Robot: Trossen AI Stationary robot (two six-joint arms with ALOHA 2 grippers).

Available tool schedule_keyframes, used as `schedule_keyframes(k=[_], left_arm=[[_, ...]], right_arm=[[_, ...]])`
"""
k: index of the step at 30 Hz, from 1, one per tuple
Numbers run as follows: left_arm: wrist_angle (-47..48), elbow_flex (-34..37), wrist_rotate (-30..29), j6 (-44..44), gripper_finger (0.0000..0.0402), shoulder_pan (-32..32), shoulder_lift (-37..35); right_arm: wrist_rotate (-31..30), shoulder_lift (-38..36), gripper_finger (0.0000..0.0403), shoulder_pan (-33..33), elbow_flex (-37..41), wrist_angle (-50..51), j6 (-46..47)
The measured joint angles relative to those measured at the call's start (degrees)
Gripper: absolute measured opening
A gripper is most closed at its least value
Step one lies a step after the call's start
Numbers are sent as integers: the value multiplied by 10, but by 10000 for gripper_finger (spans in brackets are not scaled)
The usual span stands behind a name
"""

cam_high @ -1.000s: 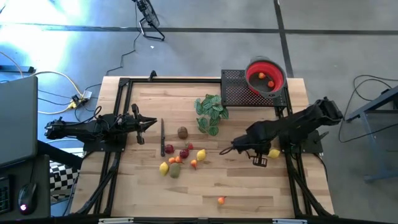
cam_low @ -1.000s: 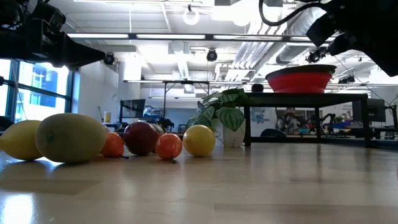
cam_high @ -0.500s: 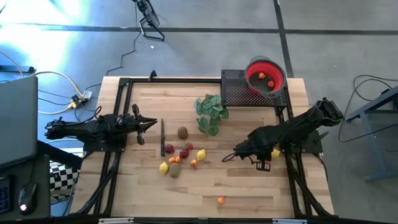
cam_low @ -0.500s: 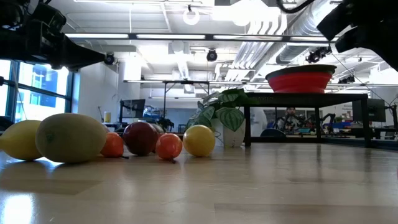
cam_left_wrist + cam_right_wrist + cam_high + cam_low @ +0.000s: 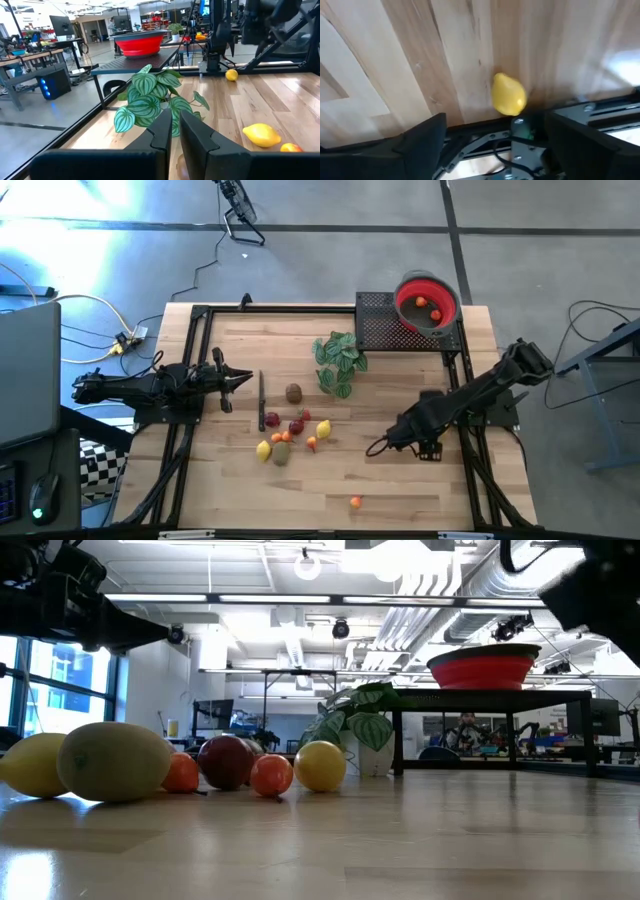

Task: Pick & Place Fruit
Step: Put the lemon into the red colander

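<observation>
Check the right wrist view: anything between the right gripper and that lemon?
Nothing: only bare table lies between the open right gripper and the lemon.

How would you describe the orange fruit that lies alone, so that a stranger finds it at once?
Start at the wooden table, at the long edge farthest from the red bowl. There a small orange fruit lies alone, well apart from the cluster of fruit mid-table.

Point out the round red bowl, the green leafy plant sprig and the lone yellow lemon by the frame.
Round red bowl [image 5: 428, 303], high view, inner floor.
Green leafy plant sprig [image 5: 338, 360], high view, central leaves.
Yellow lemon [image 5: 508, 94], right wrist view, its middle.
</observation>
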State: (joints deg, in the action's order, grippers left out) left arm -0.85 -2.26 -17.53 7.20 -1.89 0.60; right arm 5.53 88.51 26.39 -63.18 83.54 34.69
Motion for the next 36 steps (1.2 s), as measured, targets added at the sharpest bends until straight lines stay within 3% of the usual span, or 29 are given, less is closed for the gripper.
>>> schedule_keyframes(k=[9,19,36], left_arm=[[1,0,0,0,33,0,0],[1,0,-1,0,33,0,0],[2,0,-3,0,33,0,0]], right_arm=[[7,0,306,0,58,-33,1],[3,0,304,0,59,-91,77],[-26,0,303,0,59,-89,76]])
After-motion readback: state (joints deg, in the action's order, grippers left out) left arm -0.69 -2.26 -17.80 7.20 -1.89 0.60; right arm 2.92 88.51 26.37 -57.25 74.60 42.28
